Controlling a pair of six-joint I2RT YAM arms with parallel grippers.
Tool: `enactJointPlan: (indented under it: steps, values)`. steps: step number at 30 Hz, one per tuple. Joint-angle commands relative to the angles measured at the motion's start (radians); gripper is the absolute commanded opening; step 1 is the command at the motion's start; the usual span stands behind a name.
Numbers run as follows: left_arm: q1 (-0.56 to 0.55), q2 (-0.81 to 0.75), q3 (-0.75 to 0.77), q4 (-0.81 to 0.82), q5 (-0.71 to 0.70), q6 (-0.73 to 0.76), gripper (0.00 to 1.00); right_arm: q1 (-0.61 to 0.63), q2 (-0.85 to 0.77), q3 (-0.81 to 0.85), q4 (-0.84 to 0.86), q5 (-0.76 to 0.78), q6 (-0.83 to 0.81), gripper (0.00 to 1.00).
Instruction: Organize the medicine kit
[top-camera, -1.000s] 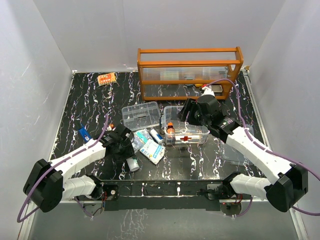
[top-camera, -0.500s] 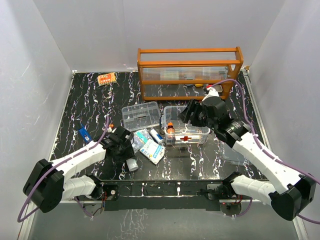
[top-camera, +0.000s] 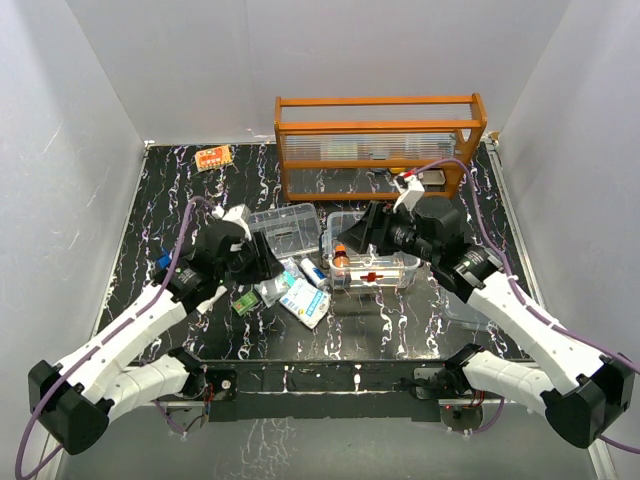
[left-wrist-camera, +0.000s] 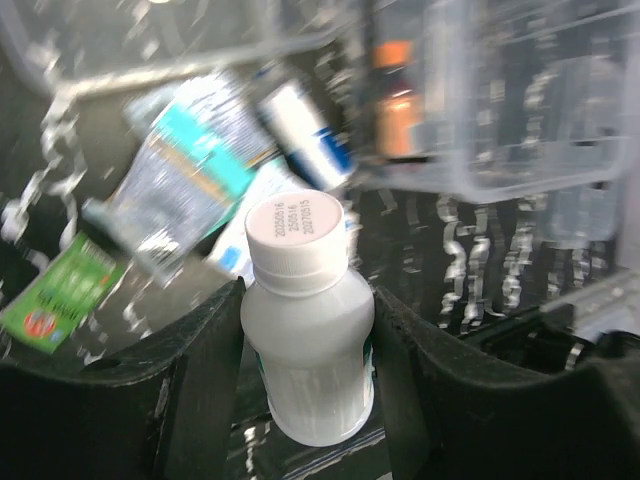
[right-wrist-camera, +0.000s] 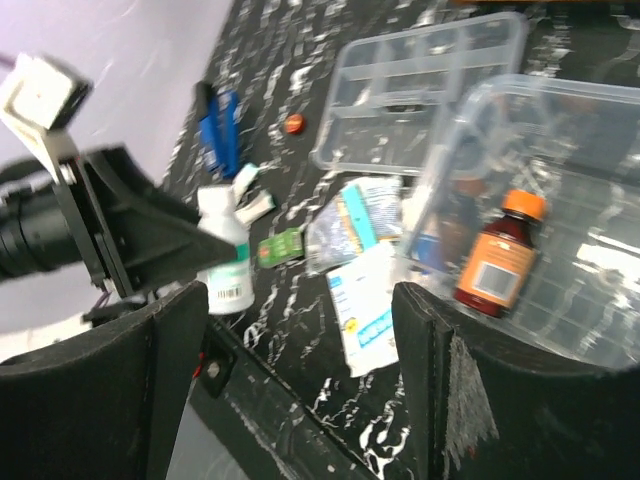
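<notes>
Rack (top-camera: 380, 150): rear of table (top-camera: 170, 210), behind kit box (top-camera: 388, 272).
Divided tray (top-camera: 282, 230): just left of box.
Bottle (top-camera: 341, 262): upright in box, left end.
Packets (top-camera: 305, 297): before tray, left of box.
Flat pack (top-camera: 213, 157): rear left corner, well apart from the rest.

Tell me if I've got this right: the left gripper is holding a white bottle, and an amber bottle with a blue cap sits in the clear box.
Not quite: the cap on the amber bottle is orange, not blue, as the right wrist view shows. Otherwise yes: the left gripper is holding the white bottle, and the amber bottle sits in the clear box.
</notes>
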Motion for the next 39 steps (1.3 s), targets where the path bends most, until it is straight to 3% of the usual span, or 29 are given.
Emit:
enactJointPlan:
  steps: [1, 8, 17, 29, 39]
  values:
    - [0.006, -0.009, 0.144, 0.146, 0.127, 0.15, 0.37, 0.002, 0.03, -0.017, 0.246, -0.255, -0.041, 0.74]
    - [0.007, 0.025, 0.267, 0.359, 0.3, 0.178, 0.36, 0.002, 0.003, -0.086, 0.472, -0.358, -0.008, 0.88]
    - [0.007, 0.023, 0.274, 0.57, 0.477, 0.167, 0.37, 0.013, 0.005, -0.107, 0.706, -0.495, 0.041, 0.9]
    - [0.007, 0.027, 0.275, 0.632, 0.495, 0.113, 0.37, 0.071, 0.099, -0.044, 0.756, -0.501, 0.072, 0.86]
    - [0.007, 0.023, 0.282, 0.617, 0.54, 0.134, 0.38, 0.088, 0.143, -0.017, 0.744, -0.452, 0.094, 0.7]
